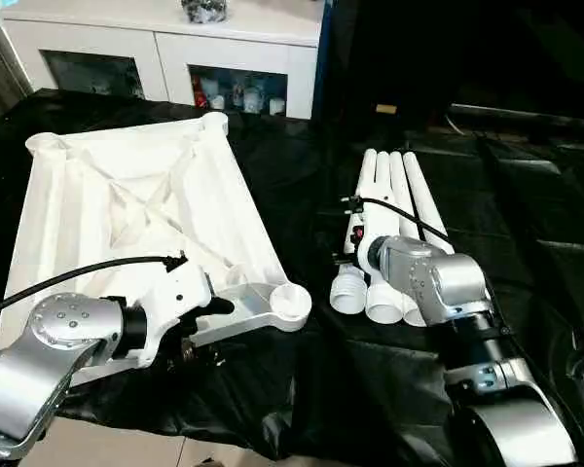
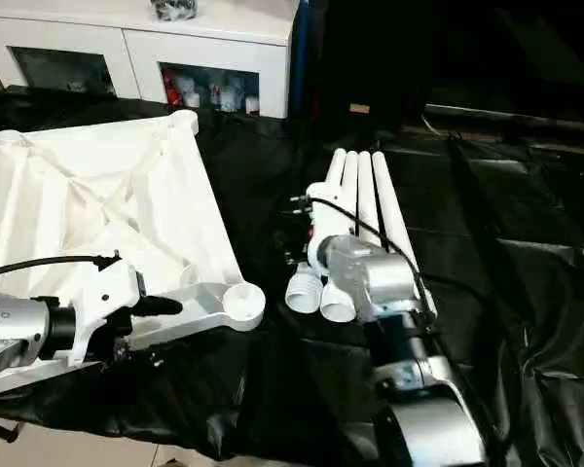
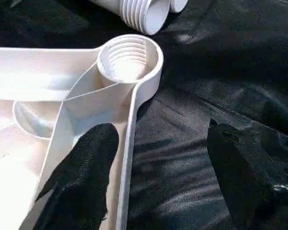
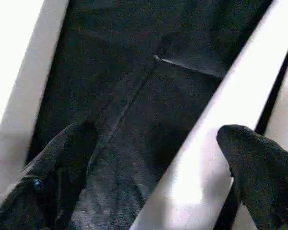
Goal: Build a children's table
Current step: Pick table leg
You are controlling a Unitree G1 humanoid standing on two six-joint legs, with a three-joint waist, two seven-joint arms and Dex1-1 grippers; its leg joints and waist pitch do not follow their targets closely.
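The children's table lies in parts on a black cloth. Its white top point(image 1: 127, 195) rests upside down on the left, ribs up, with a threaded corner socket point(image 3: 129, 57) at the near right. My left gripper point(image 3: 158, 139) is open at that corner. One finger point(image 3: 86, 167) is over the top's inside and the other point(image 3: 240, 172) over the cloth, with the rim between them. Several white legs point(image 1: 399, 195) lie side by side to the right, threaded ends toward me. My right gripper point(image 4: 156, 132) hangs open just above them, one leg point(image 4: 216, 124) running between its fingers.
A white cabinet point(image 1: 165, 39) with glass doors stands behind the table top. The black cloth point(image 1: 302, 389) covers a work table, wrinkled on the right, and ends above bare floor point(image 1: 107, 448) near my left forearm. A black cable point(image 1: 399, 216) crosses the legs.
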